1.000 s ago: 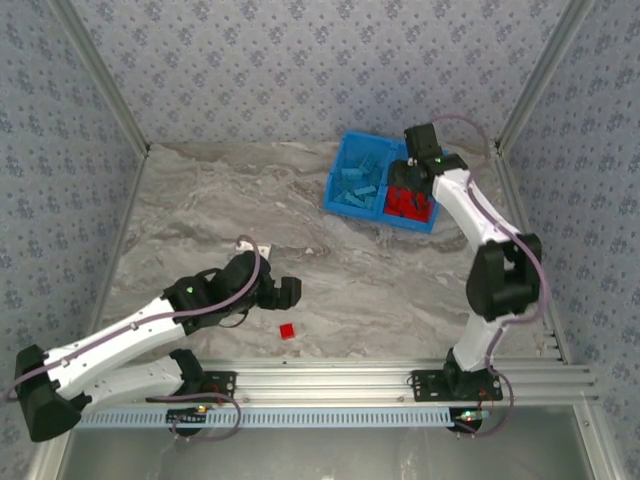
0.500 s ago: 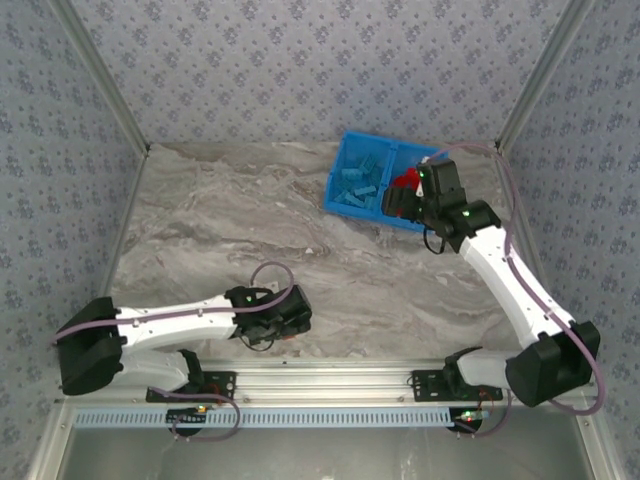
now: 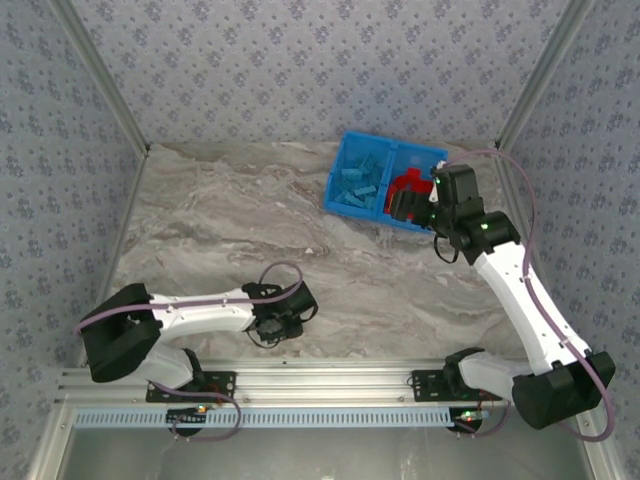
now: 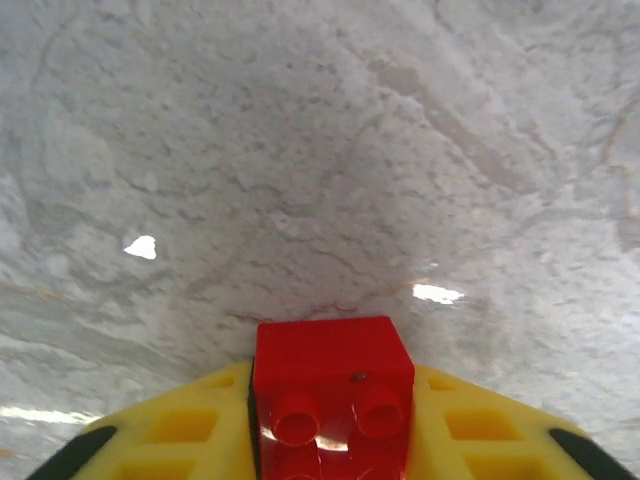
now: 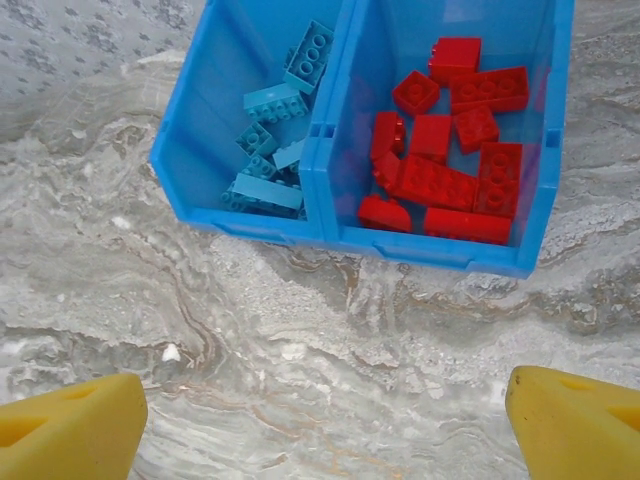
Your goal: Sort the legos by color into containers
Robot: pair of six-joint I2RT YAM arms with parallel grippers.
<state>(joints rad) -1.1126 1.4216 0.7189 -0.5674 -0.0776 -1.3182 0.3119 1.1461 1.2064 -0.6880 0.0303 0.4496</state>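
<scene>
Near the table's (image 3: pixel 220 230) front edge: left gripper (image 4: pixel 335 420), pinched shut on one red lego (image 4: pixel 333 360), the only brick seen outside the bin (image 5: pixel 325 150). Far right: blue bricks (image 5: pixel 270 150) in left compartment (image 5: pixel 235 60), red bricks (image 5: pixel 440 170) in the other. Right gripper (image 5: pixel 325 415), spread wide, empty. Outstanding, likely: that one delivery.

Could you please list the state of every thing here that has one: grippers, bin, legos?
left gripper: shut on red lego.
right gripper: open, holding nothing.
bin: upright, no lid.
left compartment: holds light blue legos only.
right compartment: holds red legos only.
</scene>
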